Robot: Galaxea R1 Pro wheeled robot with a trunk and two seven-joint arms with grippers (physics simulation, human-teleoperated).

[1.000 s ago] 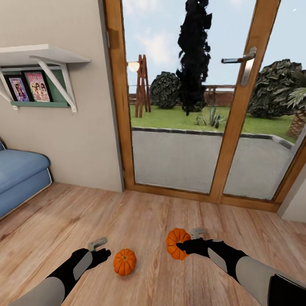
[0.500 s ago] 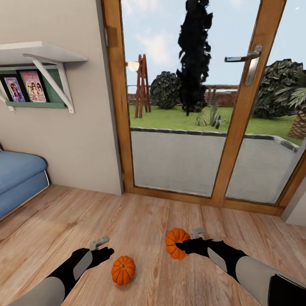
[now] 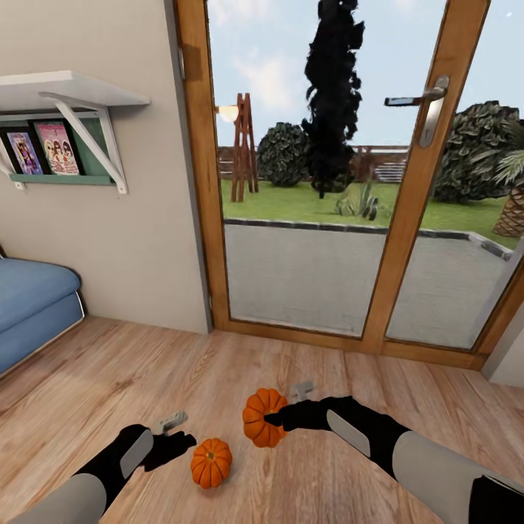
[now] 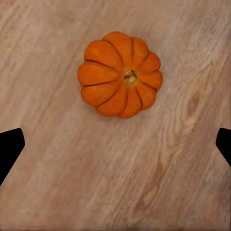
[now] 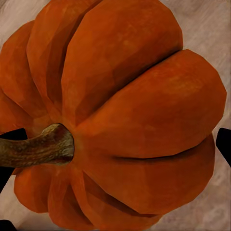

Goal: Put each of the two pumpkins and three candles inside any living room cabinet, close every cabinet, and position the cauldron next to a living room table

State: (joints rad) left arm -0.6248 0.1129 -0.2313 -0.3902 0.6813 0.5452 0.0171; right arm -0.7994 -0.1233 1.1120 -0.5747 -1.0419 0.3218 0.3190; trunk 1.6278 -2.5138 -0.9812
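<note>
**A:** Right claw (image 3: 271, 420) has a pumpkin (image 3: 261, 426) clamped, stem end toward the wrist, held above the wooden floor (image 3: 240, 378) in front of the glass door (image 3: 320, 182). In the right wrist view that held pumpkin (image 5: 120, 115) swells across the picture, brown stem (image 5: 38, 147) pointing off to one side, with dark fingertips (image 5: 224, 144) peeking past its flanks.

**B:** And the left side?

**A:** Left claw (image 3: 180, 439) is low over the boards, and the second pumpkin (image 3: 211, 462) sits on the floor just beside it, toward the robot's right and a touch nearer the body. They're close, but I see no contact.

**B:** Fingers spread?

**A:** Spread wide. In the left wrist view the two dark fingertips (image 4: 10, 149) stand at opposite edges of the picture, and the floor pumpkin (image 4: 120, 74) lies ahead of them, stem up, not between them. Nothing in that grip.

**B:** How do the two pumpkins sit against each other?

**A:** Near neighbours: the held one is up and toward the door, the loose one lower and to the robot's left of it.

**B:** Surroundings?

**A:** Blue sofa (image 3: 33, 306) at far left, white wall shelf (image 3: 65, 87) above it, garden beyond the glass.
</note>
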